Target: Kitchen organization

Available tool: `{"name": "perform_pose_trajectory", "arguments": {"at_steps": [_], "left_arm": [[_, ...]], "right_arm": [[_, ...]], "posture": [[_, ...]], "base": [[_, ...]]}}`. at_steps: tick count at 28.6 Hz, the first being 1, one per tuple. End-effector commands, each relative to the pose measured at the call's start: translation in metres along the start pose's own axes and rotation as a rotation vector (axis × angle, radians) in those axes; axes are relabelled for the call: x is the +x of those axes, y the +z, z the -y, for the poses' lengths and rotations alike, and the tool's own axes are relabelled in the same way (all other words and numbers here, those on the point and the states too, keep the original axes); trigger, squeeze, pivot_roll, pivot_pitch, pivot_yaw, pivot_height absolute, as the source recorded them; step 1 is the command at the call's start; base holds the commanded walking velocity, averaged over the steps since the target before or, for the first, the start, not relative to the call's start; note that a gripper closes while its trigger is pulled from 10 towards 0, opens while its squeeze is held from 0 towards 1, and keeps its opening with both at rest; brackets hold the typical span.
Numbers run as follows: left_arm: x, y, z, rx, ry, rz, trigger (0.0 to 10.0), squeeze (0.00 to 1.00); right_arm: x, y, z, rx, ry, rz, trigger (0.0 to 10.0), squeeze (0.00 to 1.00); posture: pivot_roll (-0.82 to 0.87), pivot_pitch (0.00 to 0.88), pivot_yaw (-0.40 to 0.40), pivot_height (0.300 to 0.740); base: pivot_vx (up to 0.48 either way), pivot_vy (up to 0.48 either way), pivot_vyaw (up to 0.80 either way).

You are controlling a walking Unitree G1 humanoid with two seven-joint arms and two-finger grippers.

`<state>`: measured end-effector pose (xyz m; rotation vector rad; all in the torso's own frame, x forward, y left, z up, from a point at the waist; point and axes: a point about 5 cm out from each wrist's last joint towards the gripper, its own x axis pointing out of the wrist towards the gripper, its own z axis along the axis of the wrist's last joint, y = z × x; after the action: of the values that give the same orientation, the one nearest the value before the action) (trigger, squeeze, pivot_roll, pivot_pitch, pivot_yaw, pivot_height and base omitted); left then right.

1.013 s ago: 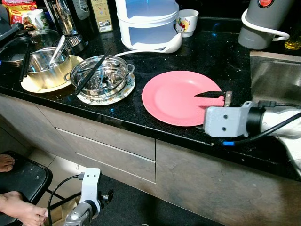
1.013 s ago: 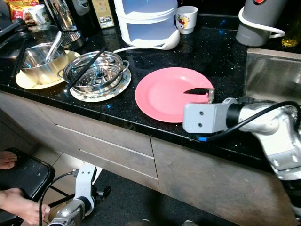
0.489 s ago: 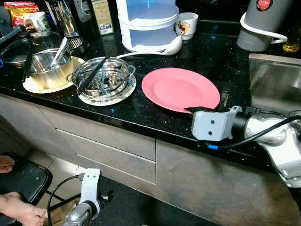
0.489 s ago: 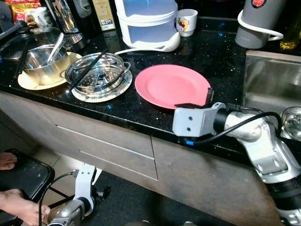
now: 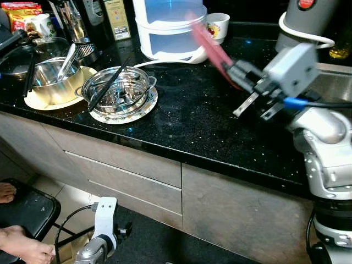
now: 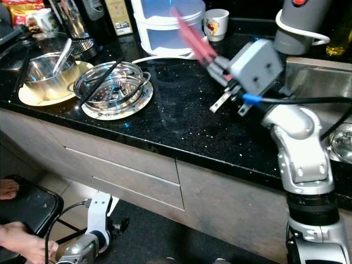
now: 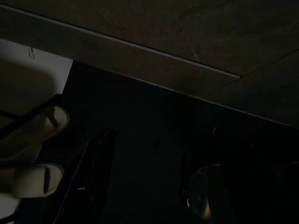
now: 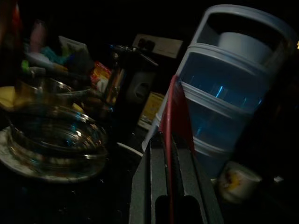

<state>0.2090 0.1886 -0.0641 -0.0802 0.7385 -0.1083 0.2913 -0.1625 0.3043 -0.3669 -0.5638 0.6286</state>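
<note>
The pink plate [image 5: 210,46] is off the black counter [image 5: 181,121] and tilted steeply on edge, blurred, in front of the white and blue stacked container [image 5: 170,27]. My right gripper [image 5: 235,70] is shut on the plate's lower rim, raised above the counter's right part. In the right wrist view the plate's red edge [image 8: 174,109] runs between the two black fingers [image 8: 156,168]. My left gripper [image 5: 103,220] hangs idle low by the cabinet fronts; in the dark left wrist view its fingers [image 7: 96,175] stand apart over the floor.
A steel pot with black chopsticks [image 5: 118,88] sits on a patterned plate; a steel bowl with a spoon [image 5: 52,77] stands left of it. A mug [image 5: 218,25], a grey appliance [image 5: 305,22] and the sink [image 5: 330,82] lie to the right. A person's feet [image 5: 25,248] and a black chair [image 5: 27,209] are at the lower left.
My right arm has risen and swung toward the back, lifting the pink plate off the counter and tipping it on edge. The left arm has not moved.
</note>
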Motion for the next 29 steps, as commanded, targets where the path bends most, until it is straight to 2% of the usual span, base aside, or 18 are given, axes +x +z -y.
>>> {"name": "perform_pose_trajectory", "arguments": {"at_steps": [1,3,5,6,7,8,9,16,19,20,21,23,25,29], "left_arm": [[-0.002,-0.004,-0.003,0.011,0.003,-0.016,10.0,0.00],[-0.002,-0.004,-0.003,0.010,0.003,-0.016,10.0,0.00],[-0.002,-0.004,-0.003,0.008,0.003,-0.015,10.0,0.00],[-0.002,-0.004,-0.003,0.008,0.003,-0.015,10.0,0.00],[-0.002,-0.004,-0.003,0.007,0.003,-0.015,10.0,0.00],[-0.002,-0.004,-0.002,0.006,0.002,-0.016,10.0,0.00],[-0.002,-0.004,-0.002,0.006,0.000,-0.016,10.0,0.00],[-0.002,-0.004,-0.002,0.001,-0.004,-0.017,10.0,0.00],[-0.002,-0.004,-0.002,0.000,-0.007,-0.018,10.0,0.00],[-0.002,-0.004,-0.001,-0.001,-0.008,-0.019,10.0,0.00],[-0.002,-0.004,-0.001,-0.001,-0.008,-0.019,10.0,0.00],[-0.002,-0.005,0.000,-0.004,-0.010,-0.020,10.0,0.00],[-0.002,-0.005,0.000,-0.004,-0.010,-0.020,10.0,0.00],[-0.002,-0.008,0.002,-0.010,-0.016,-0.023,10.0,0.00]], "right_arm": [[0.007,0.015,0.004,0.112,-0.056,0.107,1.3,0.00],[0.009,0.015,0.004,0.143,-0.069,0.117,1.2,0.00],[0.011,0.013,0.010,0.168,-0.112,0.106,2.9,0.00],[0.011,0.013,0.010,0.168,-0.112,0.106,2.9,0.00],[0.011,0.012,0.015,0.165,-0.136,0.094,3.7,0.00],[0.011,0.011,0.017,0.162,-0.151,0.086,3.7,0.00],[0.010,0.011,0.021,0.164,-0.172,0.074,10.0,0.00],[0.006,0.008,0.036,0.147,-0.232,0.017,10.0,0.00],[0.010,0.001,0.034,0.106,-0.223,-0.034,10.0,0.00],[0.015,-0.006,0.030,0.071,-0.206,-0.080,10.0,0.00],[0.015,-0.006,0.030,0.071,-0.206,-0.080,10.0,0.00],[0.032,-0.017,0.020,0.029,-0.163,-0.135,10.0,0.00],[0.038,-0.020,0.017,0.019,-0.149,-0.150,10.0,0.00],[0.071,-0.041,0.009,-0.012,-0.112,-0.214,10.0,0.00]], "posture": [[-0.03,0.103,0.065,0.740],[-0.03,0.103,0.065,0.740],[-0.03,0.103,0.064,0.740],[-0.03,0.103,0.064,0.740],[-0.03,0.105,0.066,0.740],[-0.03,0.103,0.065,0.740],[-0.03,0.102,0.065,0.740],[-0.03,0.104,0.063,0.740],[-0.03,0.106,0.061,0.740],[-0.03,0.107,0.061,0.740],[-0.03,0.107,0.061,0.740],[-0.02,0.108,0.054,0.740],[-0.02,0.108,0.054,0.740],[-0.01,0.122,0.041,0.740]], "base": [[0.000,0.000,-0.66],[0.000,0.000,-0.72],[0.000,0.000,-0.80],[0.000,0.000,-0.80],[0.000,0.000,-0.80],[0.000,0.000,-0.80],[0.000,0.000,-0.80],[0.000,0.000,-0.80],[0.000,0.000,-0.80],[0.000,0.000,0.00],[0.000,0.000,0.00],[0.000,0.000,0.00],[0.000,0.000,0.00],[0.000,0.000,0.00]]}}
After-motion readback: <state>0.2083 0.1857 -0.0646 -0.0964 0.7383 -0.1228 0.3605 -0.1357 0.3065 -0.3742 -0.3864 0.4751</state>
